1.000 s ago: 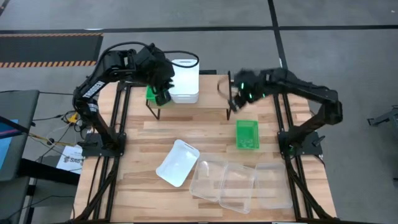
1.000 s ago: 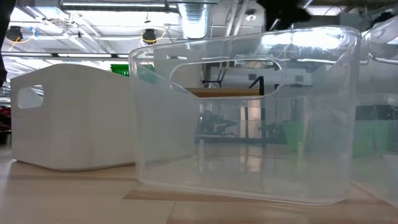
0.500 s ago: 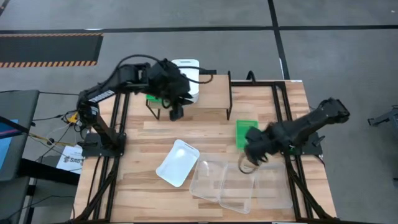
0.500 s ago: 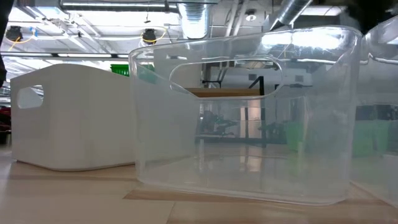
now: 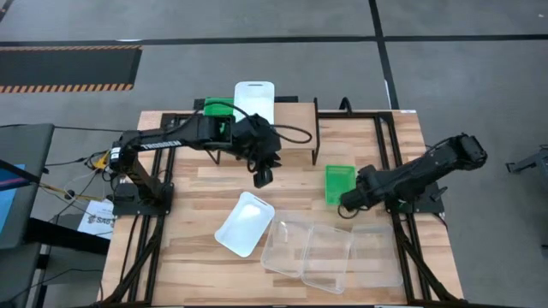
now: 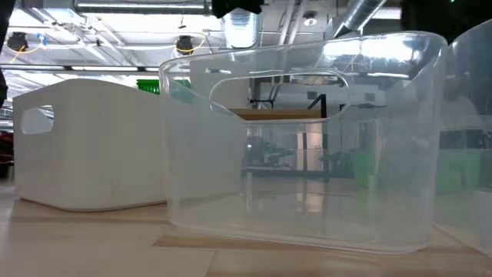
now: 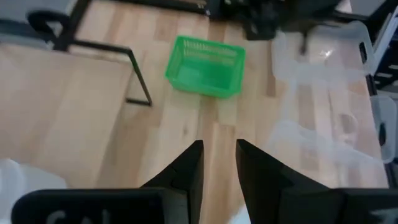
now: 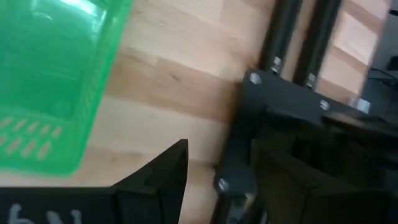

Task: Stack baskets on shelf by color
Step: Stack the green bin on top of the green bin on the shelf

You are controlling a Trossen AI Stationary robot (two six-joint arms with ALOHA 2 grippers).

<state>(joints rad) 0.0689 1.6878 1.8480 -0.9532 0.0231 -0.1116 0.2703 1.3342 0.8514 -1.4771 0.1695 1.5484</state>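
The left pincer (image 5: pixel 263 177) is hanging over the surface (image 5: pixel 188 201) just in front of the shelf (image 5: pixel 291 137), its fingers (image 7: pixel 189 171) standing slightly apart with nothing between them. The right pincer (image 5: pixel 349 203) is sitting low beside the loose green basket (image 5: pixel 339 183), at that basket's near right corner, with its fingers (image 8: pixel 168 168) partly open and gripping nothing; whether it is touching the basket is hard to judge from above. On the shelf, a green basket (image 5: pixel 217 109) is lying at the left end and a white basket (image 5: pixel 254 100) is resting right beside it. Another white basket (image 5: pixel 244 223) is lying tilted on the surface near the middle front. Three clear baskets (image 5: pixel 330 253) are crowding the front right, overlapping one another. In the low view, a clear basket (image 6: pixel 300 146) is filling the foreground.
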